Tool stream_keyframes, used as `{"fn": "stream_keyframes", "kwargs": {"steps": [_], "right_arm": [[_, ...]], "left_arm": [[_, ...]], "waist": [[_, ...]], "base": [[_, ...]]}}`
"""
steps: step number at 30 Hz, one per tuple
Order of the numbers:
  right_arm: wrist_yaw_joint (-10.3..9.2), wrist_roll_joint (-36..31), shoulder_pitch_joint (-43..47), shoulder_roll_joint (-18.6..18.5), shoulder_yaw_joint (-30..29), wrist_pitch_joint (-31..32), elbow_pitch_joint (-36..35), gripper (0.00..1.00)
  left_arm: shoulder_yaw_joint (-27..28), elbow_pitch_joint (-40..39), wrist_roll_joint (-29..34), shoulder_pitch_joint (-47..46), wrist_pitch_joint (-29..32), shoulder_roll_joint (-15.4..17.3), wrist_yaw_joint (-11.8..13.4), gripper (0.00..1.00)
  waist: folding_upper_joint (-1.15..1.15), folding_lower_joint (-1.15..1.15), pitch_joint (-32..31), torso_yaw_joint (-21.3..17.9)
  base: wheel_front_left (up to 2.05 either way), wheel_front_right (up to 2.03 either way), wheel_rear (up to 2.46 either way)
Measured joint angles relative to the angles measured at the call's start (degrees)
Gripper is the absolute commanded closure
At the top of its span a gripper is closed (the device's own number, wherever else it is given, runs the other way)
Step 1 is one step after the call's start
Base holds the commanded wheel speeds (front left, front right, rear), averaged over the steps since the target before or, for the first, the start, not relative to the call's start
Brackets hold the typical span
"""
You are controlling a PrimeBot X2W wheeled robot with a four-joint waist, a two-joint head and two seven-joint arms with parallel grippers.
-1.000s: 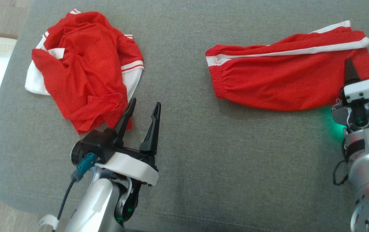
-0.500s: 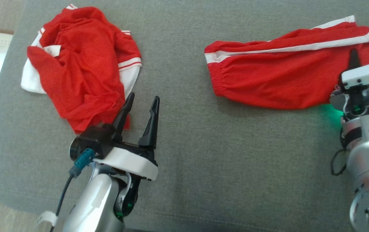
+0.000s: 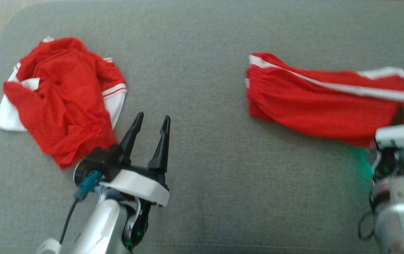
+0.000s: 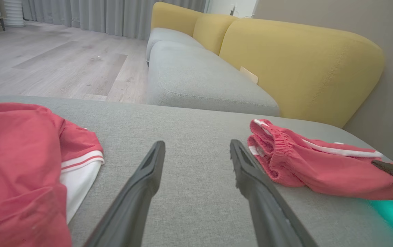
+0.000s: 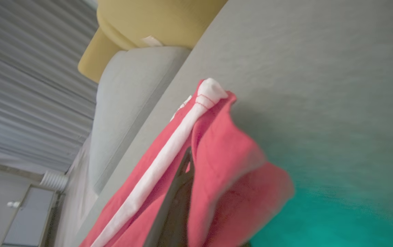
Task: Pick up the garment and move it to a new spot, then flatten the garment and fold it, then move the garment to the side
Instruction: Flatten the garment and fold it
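We see the red shorts (image 3: 311, 102) lying on the right side of the grey cushion (image 3: 202, 88). Their elastic waistband points toward the middle of the cushion, and a white side stripe (image 3: 346, 89) runs along their far edge. Our right gripper (image 3: 397, 114) sits at the leg end of the shorts, its two dark fingers pressed together with a fold of the red cloth caught between them. In the right wrist view that end of the shorts bunches up around the fingers, the white-trimmed hem standing clear of the cushion, while the rest of the garment lies on the surface. A green glow (image 3: 359, 164) falls on the cushion just below that gripper. Our left gripper (image 3: 153, 117) hangs over the near left part of the cushion with its fingers spread wide and nothing between them. Just beside it, to the left, lies a crumpled red jersey (image 3: 61, 102) with white panels and red-and-white sleeve trim, well apart from the shorts. From the left wrist we look past both garments to a sofa (image 4: 285, 68) with grey seats and yellow backs, a pale wooden floor (image 4: 62, 65) and grey curtains (image 4: 90, 15).
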Motion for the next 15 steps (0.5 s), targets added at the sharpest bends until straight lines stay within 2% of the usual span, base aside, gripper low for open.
{"fn": "stream_keyframes", "kwargs": {"steps": [7,15], "right_arm": [[0.00,-3.4,6.4,-1.1,-6.2,-2.4,-1.9,1.00],[0.00,-7.7,6.5,-0.5,-9.0,-1.9,-4.4,1.00]], "left_arm": [[-0.1,0.1,0.0,1.9,0.0,0.0,0.0,0.00],[-0.1,0.1,0.0,2.4,0.0,0.0,0.0,0.00]], "waist": [[0.00,0.00,-3.3,-2.5],[0.00,0.00,-4.5,-2.7]], "base": [[0.00,0.00,0.00],[0.00,0.00,0.00]]}}
